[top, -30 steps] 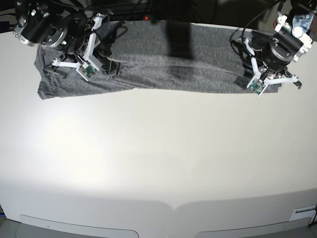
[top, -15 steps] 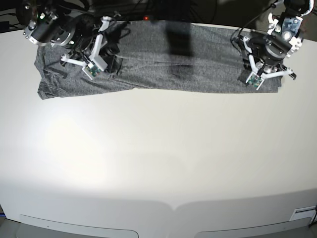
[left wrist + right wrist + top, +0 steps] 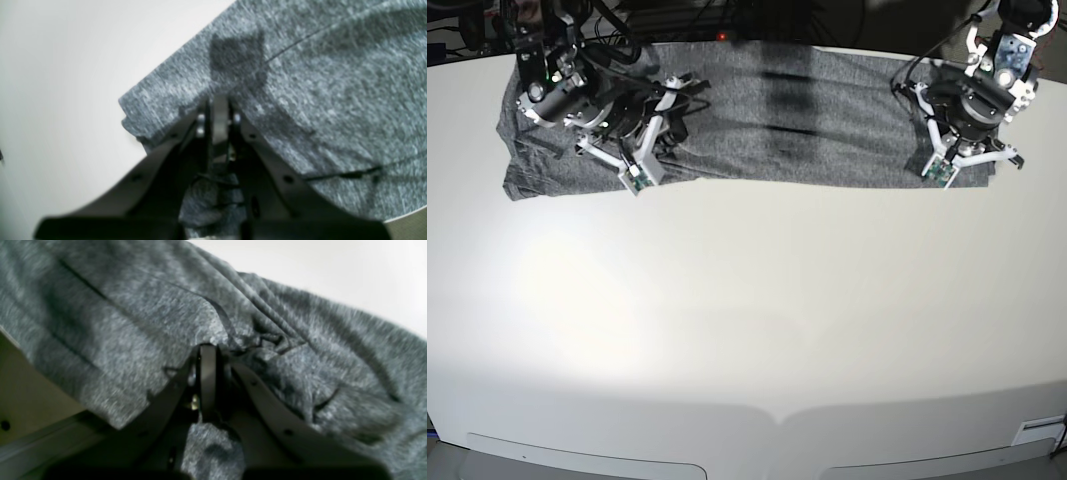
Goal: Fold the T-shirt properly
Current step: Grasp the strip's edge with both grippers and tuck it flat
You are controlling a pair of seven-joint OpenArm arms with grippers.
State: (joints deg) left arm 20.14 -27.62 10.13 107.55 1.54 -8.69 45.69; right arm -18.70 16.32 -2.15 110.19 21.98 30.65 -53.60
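The heather-grey T-shirt lies spread in a long band along the far side of the white table. In the base view my left gripper is at the shirt's right end and my right gripper is over its left part. In the left wrist view the left gripper is shut, above the T-shirt near a corner, with nothing between its fingers. The right gripper is shut too, and the T-shirt lies rumpled below its tips.
Dark cables and equipment crowd the space beyond the table's far edge, where a small red light glows. Bare white table borders the shirt's corner. A grey rail runs under the cloth's overhang.
The right arm has shifted rightward and toward the front over the shirt, which has stayed in place. The left arm has stayed near the right end, turning only slightly.
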